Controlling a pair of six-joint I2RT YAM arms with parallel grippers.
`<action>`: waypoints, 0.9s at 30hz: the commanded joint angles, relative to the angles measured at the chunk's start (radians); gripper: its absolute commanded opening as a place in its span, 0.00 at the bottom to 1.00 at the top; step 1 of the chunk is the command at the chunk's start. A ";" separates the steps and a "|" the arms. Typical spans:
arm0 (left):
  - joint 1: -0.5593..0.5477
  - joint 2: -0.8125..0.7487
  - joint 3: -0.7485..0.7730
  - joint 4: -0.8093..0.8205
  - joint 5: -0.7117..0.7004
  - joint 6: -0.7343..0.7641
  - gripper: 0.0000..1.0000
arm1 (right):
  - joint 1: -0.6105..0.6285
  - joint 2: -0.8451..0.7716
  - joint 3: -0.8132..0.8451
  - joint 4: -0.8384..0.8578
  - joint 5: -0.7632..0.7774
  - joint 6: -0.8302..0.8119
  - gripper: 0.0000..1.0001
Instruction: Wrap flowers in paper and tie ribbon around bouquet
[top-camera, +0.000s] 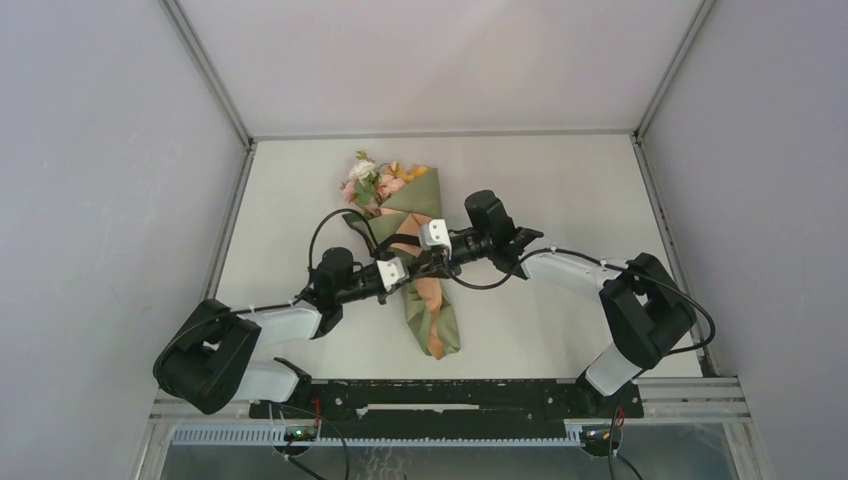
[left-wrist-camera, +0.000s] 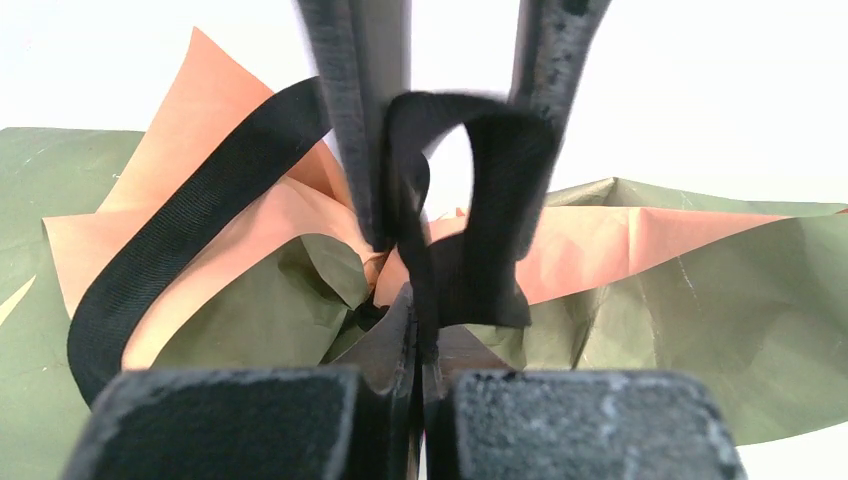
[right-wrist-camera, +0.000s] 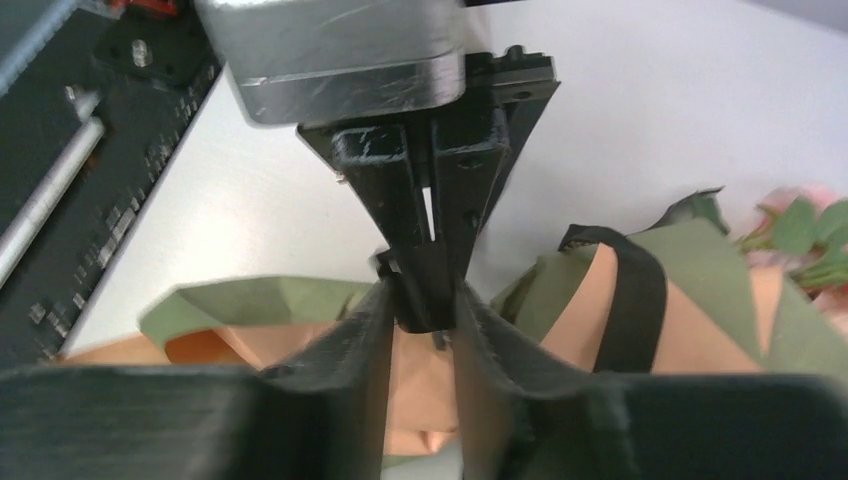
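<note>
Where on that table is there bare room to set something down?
The table is bare right of the bouquet up to the right wall, and left of the flowers toward the left wall. The middle is crowded: the left arm and right arm meet over the bouquet and its ribbon.

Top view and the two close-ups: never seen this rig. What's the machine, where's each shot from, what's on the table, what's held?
Two robot arms, the left arm and the right arm, each ending in a two-finger hand. The wide picture looks down from above and behind them; each close-up comes from a wrist camera. On the table lies a bouquet: flowers in green-and-peach paper. The left hand is shut on a black ribbon; the right hand stands open around the left one's fingertips.
</note>
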 joint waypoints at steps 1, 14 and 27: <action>-0.008 0.002 0.032 -0.005 0.029 0.000 0.00 | 0.005 0.001 0.059 -0.048 -0.063 -0.040 0.17; 0.004 -0.157 0.177 -0.493 0.136 0.221 0.70 | -0.050 -0.032 0.038 -0.019 -0.029 0.131 0.00; 0.260 0.023 0.535 -1.158 -0.018 0.599 0.62 | -0.070 -0.012 0.038 -0.007 0.004 0.138 0.00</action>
